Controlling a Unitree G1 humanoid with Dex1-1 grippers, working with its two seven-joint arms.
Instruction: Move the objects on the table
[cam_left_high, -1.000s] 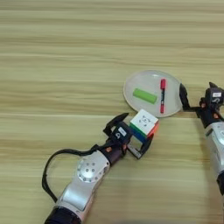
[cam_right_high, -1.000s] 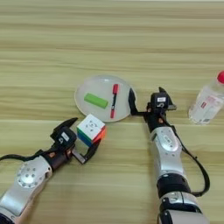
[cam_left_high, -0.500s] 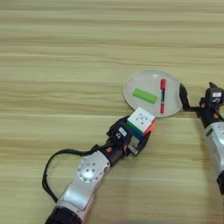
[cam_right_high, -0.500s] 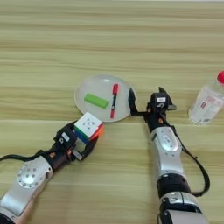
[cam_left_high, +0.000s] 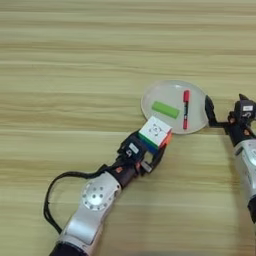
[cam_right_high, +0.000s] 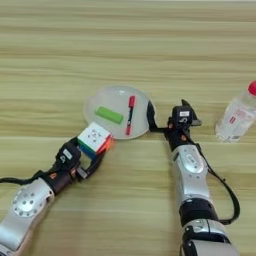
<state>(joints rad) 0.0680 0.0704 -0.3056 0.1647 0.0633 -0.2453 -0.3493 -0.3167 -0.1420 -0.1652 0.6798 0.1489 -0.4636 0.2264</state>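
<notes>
Near the plate's (cam_left_high: 150, 100) lower-left rim, the left-eye view shows the left gripper (cam_left_high: 150, 150) clamped on the puzzle cube (cam_left_high: 155, 134), white face up. On the plate lie the green block (cam_left_high: 165, 109) and the marker pen (cam_left_high: 186, 109), apart.

From the right eye, the right gripper (cam_right_high: 167, 117) sits at the plate's right rim, fingers spread; a bottle (cam_right_high: 237, 114) stands well right on the table (cam_right_high: 125, 45).

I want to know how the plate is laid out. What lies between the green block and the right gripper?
The marker pen lies between the green block and the right gripper, lengthwise on the plate. Past it come bare plate and the rim beside the gripper. Both views show this.
</notes>
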